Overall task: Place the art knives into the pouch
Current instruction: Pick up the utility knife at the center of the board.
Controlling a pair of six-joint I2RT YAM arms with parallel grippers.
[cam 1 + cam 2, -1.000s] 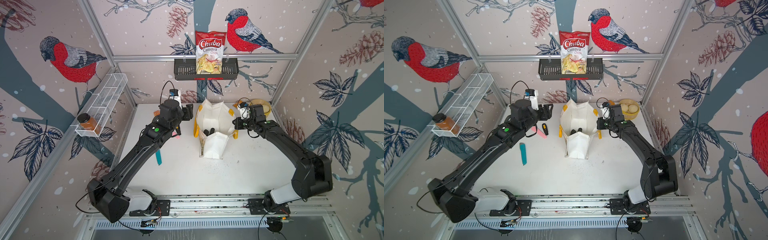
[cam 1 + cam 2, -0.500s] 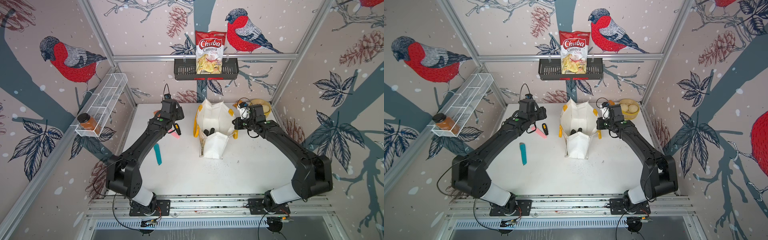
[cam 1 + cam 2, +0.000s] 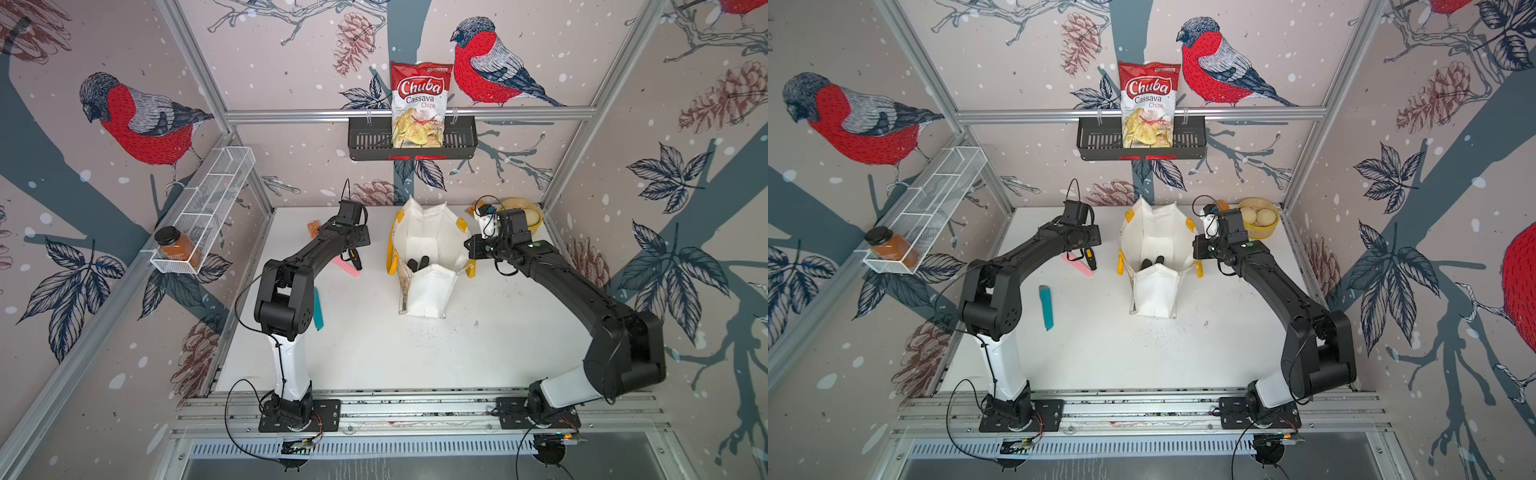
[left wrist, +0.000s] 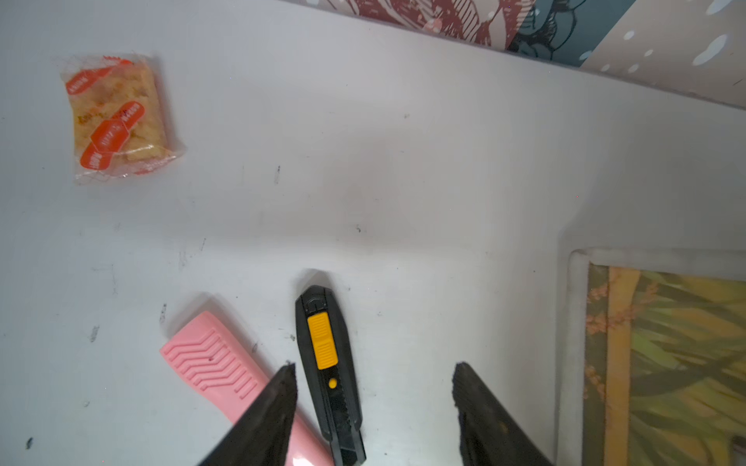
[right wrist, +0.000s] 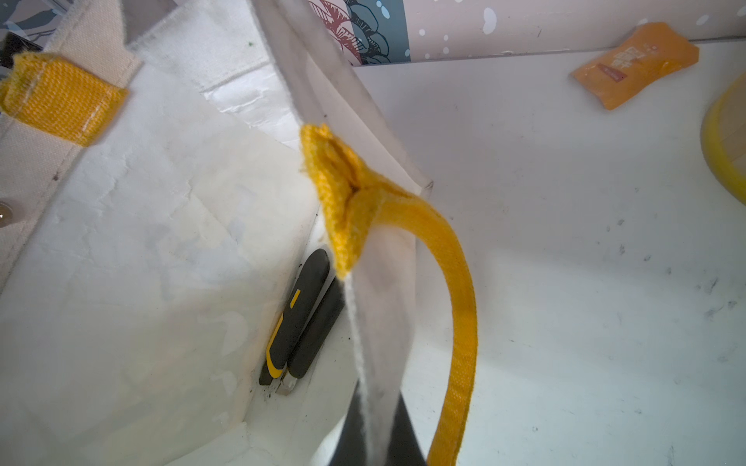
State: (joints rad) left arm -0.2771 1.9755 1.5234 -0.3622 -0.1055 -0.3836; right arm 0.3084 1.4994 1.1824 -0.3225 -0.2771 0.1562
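The only writing that can be read is on the chips bag [image 3: 419, 104]: "Chuba Cassava Chips". It stands in the black basket [image 3: 365, 141] on the back rail. The snack packet [image 4: 117, 117] has orange labels and the orange packet [image 5: 633, 64] has print too, but both are too blurred to read.

The art knife [image 4: 329, 371], black with a yellow slider, lies flat on the white table [image 4: 403, 161], not yet in the pouch [image 3: 428, 245]. Its long axis runs from the front to the back of the table, a little slanted, and the slider end points to the back wall.

The left gripper [image 4: 373, 387] has its fingers apart. The knife lies between them, closer to 1 finger [image 4: 278, 407]; I cannot tell if they touch it. That finger covers part of the pink knife [image 4: 214, 363], which lies just beside the art knife, at an angle to it. A teal knife [image 3: 1045, 307] lies well apart, nearer the front.

The pouch stands open between the arms, near the knife, with bare table between them. Its printed face [image 4: 666, 363] shows green and yellow. The right gripper [image 5: 375, 427] is closed on the pouch's wall, beside a yellow handle [image 5: 456, 306]. 2 black knives [image 5: 300, 318] already lie at the bottom inside.

A yellow bowl [image 3: 1258, 218] stands in the back right corner. A jar [image 3: 176, 247] sits in the wire rack [image 3: 216, 187] on the left wall.
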